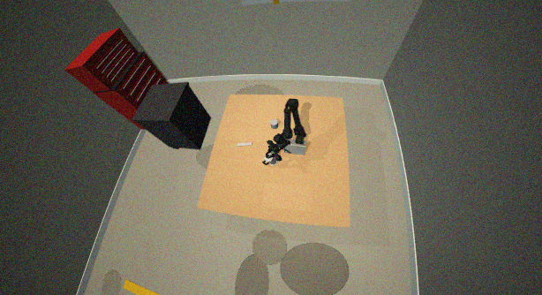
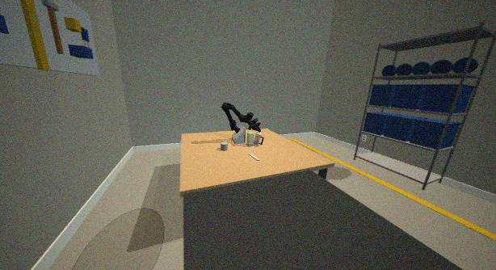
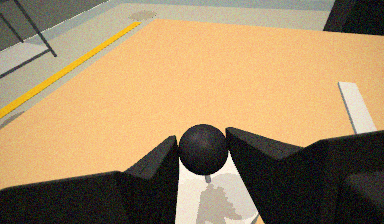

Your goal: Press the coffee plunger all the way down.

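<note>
No readable text, label, brand or number shows anywhere; the wall poster (image 2: 48,31) bears only coloured shapes.

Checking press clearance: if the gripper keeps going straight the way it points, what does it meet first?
The gripper, shut on the plunger knob, points down, so probably the pale lid of the coffee press just below the knob; the gap is hard to judge.
</note>
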### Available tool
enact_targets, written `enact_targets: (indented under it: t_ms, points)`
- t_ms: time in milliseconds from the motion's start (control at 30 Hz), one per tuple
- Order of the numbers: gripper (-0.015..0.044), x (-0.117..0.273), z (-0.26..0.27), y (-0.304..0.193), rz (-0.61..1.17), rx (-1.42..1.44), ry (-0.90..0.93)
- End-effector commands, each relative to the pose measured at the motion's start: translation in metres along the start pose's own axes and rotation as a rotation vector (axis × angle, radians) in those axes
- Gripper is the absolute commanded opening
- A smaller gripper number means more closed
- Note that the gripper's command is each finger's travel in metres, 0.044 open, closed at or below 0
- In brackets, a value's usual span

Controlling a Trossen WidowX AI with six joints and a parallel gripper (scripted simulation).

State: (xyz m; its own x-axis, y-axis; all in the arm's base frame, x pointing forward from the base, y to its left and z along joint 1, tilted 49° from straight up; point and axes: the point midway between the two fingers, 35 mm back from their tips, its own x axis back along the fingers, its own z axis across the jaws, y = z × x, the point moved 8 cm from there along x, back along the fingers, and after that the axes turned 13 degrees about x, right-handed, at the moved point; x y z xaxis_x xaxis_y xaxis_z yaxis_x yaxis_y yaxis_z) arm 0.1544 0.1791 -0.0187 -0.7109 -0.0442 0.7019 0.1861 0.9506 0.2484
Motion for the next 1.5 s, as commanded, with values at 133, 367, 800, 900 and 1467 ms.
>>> enact_targets:
  t_ms: [133, 367, 800, 900, 1467]
  points:
    - [0.0123, -0.003, 0.001, -0.002, 0.024, 0.017, 0.000]
    - [0.0123, -0.004, 0.002, -0.001, 0.024, 0.017, 0.000]
    - [0.0123, -0.003, 0.001, 0.001, 0.008, 0.008, 0.001]
    - [0.0176, -0.003, 0.001, 0.001, 0.008, 0.008, 0.001]
    - [0.0440, 0.007, 0.001, 0.012, 0.012, 0.014, 0.008]
